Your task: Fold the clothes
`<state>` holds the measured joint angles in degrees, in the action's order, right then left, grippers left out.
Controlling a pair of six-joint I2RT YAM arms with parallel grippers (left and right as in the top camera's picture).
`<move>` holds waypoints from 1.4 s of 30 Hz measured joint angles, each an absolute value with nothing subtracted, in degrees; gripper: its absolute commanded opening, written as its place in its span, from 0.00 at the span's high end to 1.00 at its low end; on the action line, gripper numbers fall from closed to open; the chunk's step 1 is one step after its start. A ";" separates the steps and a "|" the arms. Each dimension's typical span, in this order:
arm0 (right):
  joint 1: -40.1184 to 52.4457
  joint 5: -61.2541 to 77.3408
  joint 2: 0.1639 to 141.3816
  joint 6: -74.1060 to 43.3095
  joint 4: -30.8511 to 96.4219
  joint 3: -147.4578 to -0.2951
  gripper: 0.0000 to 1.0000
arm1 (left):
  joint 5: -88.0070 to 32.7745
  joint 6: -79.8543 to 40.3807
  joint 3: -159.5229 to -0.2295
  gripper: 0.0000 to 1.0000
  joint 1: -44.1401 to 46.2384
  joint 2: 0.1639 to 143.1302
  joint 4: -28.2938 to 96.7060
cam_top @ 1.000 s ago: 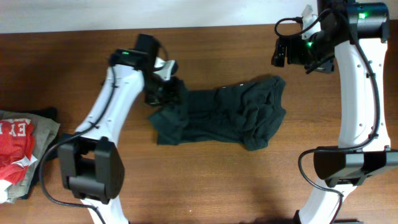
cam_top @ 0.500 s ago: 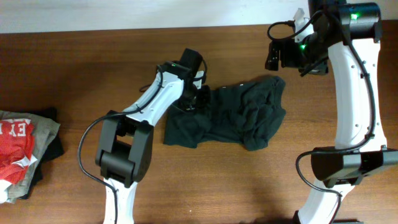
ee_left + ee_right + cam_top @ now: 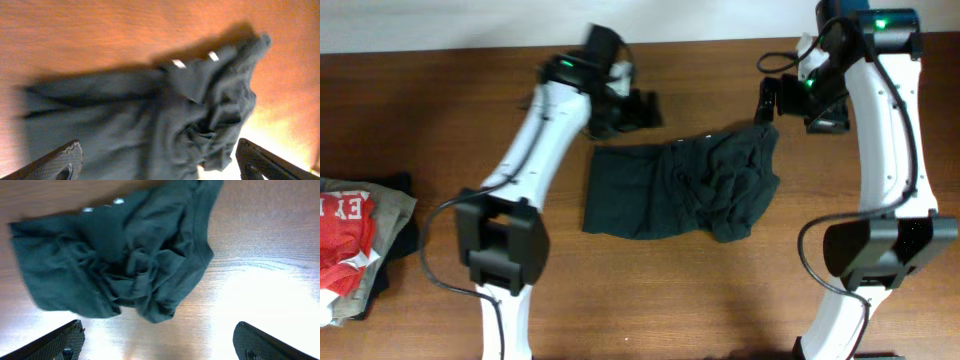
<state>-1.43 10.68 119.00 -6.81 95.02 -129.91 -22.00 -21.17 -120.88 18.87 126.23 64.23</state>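
Currently sees shirt [image 3: 680, 190] lying mid table [image 3: 420, 130], smooth at left, bunched at right. Holds left gripper [image 3: 638, 108] just past far edge, jaws spread, empty. Holds right gripper [image 3: 767, 98] by far right corner, likewise spread, empty. Red-khaki pile [image 3: 350, 240] well apart at left edge.

A: Is there any writing to read here?

B: One spot only; the crumpled red cloth garment [image 3: 345, 238] at the table's left edge carries large white block letters, seemingly "EY", cut off by the frame.

A: And the very dark green-black soft cotton T-shirt [image 3: 680, 190]?

B: Two small white tags [image 3: 178, 63] show on its upper edge; both are too small and blurred to read.
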 measured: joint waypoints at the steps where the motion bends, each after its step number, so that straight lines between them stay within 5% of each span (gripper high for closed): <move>1: -1.87 10.92 119.15 -6.79 93.41 -126.89 0.01 | -21.39 -19.59 -122.72 0.02 16.47 126.23 67.09; 11: -5.34 18.72 122.45 -4.29 74.83 -95.07 0.01 | -18.35 -6.37 -124.01 0.01 1.76 126.23 80.42; 22: -1.21 35.20 125.75 -4.75 55.24 -90.89 0.01 | -9.54 -4.16 -124.03 0.01 1.45 126.23 83.33; 23: -0.05 36.16 125.86 -4.78 53.60 -90.89 0.22 | -9.52 -4.08 -124.05 0.01 1.45 126.23 83.96; 24: 1.10 36.82 125.97 -4.73 52.73 -90.89 0.95 | -9.50 -4.08 -124.05 0.01 1.45 126.23 84.44; 32: 0.82 37.15 128.79 -4.73 53.21 -90.43 0.96 | -9.37 -4.08 -124.07 0.01 1.50 126.23 85.93; 42: -1.02 17.23 130.28 -2.72 77.08 -110.28 0.96 | -9.37 -4.08 -124.09 0.01 3.27 126.23 86.37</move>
